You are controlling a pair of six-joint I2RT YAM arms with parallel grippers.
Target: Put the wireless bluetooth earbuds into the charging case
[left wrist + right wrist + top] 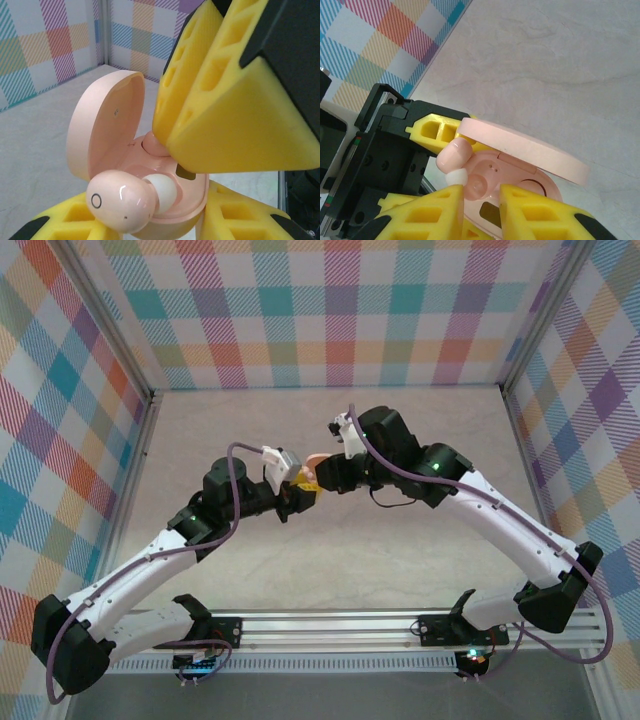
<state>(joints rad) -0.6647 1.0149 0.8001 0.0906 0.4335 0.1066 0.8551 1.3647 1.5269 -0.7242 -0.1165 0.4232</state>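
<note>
Roughly halfway, I judge: the left gripper (303, 486) is clamped on the open pink charging case (107, 120), and one pink earbud (120, 200) lies tilted at its rim (white tip inward, not seated). The right gripper (480, 202) hangs just over the case, fingers nearly together. I cannot tell whether they pinch a second bud. Pressing the buds home is left.

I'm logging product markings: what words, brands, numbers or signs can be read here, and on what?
No words or numbers can be read.
On the pink earbud: a small ring sign, no letters.
Inside the case lid: a tiny dark mark, too small to read.
</note>
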